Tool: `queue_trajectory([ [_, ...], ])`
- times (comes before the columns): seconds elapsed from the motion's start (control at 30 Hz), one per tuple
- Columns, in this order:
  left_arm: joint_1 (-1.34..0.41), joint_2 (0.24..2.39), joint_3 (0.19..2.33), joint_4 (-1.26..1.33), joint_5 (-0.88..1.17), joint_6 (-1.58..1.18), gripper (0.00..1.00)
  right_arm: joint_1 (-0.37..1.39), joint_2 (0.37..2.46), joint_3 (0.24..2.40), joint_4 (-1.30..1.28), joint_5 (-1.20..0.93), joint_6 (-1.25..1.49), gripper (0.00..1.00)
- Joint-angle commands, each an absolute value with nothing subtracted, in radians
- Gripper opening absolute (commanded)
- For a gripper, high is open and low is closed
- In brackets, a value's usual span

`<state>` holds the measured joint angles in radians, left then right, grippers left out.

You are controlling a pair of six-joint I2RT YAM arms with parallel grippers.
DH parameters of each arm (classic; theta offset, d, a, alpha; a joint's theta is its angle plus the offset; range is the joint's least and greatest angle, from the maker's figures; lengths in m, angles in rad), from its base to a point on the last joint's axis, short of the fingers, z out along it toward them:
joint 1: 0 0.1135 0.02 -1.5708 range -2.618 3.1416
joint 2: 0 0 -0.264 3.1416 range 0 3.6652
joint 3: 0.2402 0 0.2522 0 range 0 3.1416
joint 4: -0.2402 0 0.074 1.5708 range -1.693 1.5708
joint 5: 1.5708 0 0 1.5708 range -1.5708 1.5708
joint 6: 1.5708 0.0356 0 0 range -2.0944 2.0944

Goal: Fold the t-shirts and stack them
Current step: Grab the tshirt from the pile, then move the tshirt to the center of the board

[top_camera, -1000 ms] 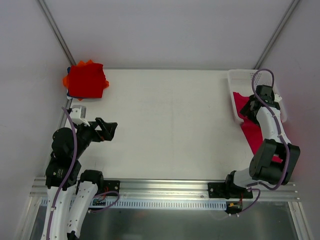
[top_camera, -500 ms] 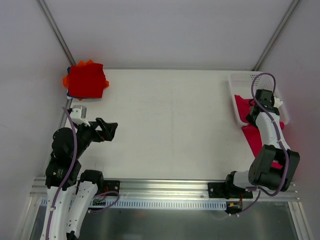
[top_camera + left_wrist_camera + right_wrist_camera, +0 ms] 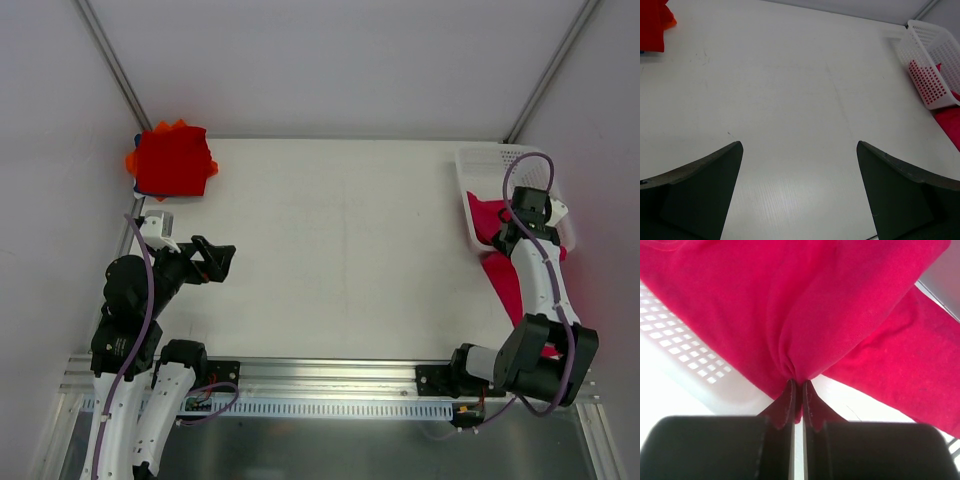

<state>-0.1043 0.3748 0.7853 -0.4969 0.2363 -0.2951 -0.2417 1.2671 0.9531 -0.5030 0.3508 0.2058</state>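
A crimson-pink t-shirt [image 3: 489, 222] lies unfolded, partly in the white basket [image 3: 487, 160] and spilling over its near rim onto the table at the far right. My right gripper [image 3: 799, 383] is shut on a pinched fold of this t-shirt [image 3: 805, 305], which fills the right wrist view. A stack of folded t-shirts [image 3: 172, 161], bright red on top with orange and blue edges, sits at the table's back left corner. My left gripper [image 3: 218, 259] hangs open over bare table at the near left, with nothing between its fingers [image 3: 700, 187].
The white perforated basket [image 3: 930, 60] stands at the table's back right corner. Two metal frame posts [image 3: 110, 60] rise behind the table's back corners. The aluminium rail [image 3: 330, 375] with the arm bases runs along the near edge.
My right gripper went from open to shut, pinching the crimson-pink t-shirt, and its wrist shifted slightly toward the near edge. The left arm has not moved.
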Motion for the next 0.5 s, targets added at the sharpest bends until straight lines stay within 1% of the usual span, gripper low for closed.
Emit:
queue_trajectory([
  [0.0,-0.109,0.380,0.799,-0.472,0.265,-0.278,0.99,-0.212,1.172,0.969,-0.603,0.366,0.199,0.00],
  [0.07,-0.107,0.380,0.798,-0.471,0.267,-0.278,0.99,-0.181,1.134,1.024,-0.632,0.411,0.195,0.00],
  [0.23,-0.107,0.388,0.798,-0.471,0.270,-0.278,0.99,-0.134,0.985,1.189,-0.721,0.440,0.187,0.00],
  [0.33,-0.107,0.387,0.798,-0.472,0.268,-0.278,0.99,-0.103,0.905,1.296,-0.738,0.417,0.189,0.01],
  [0.47,-0.103,0.387,0.798,-0.471,0.272,-0.279,0.99,-0.060,0.832,1.388,-0.733,0.313,0.195,0.01],
])
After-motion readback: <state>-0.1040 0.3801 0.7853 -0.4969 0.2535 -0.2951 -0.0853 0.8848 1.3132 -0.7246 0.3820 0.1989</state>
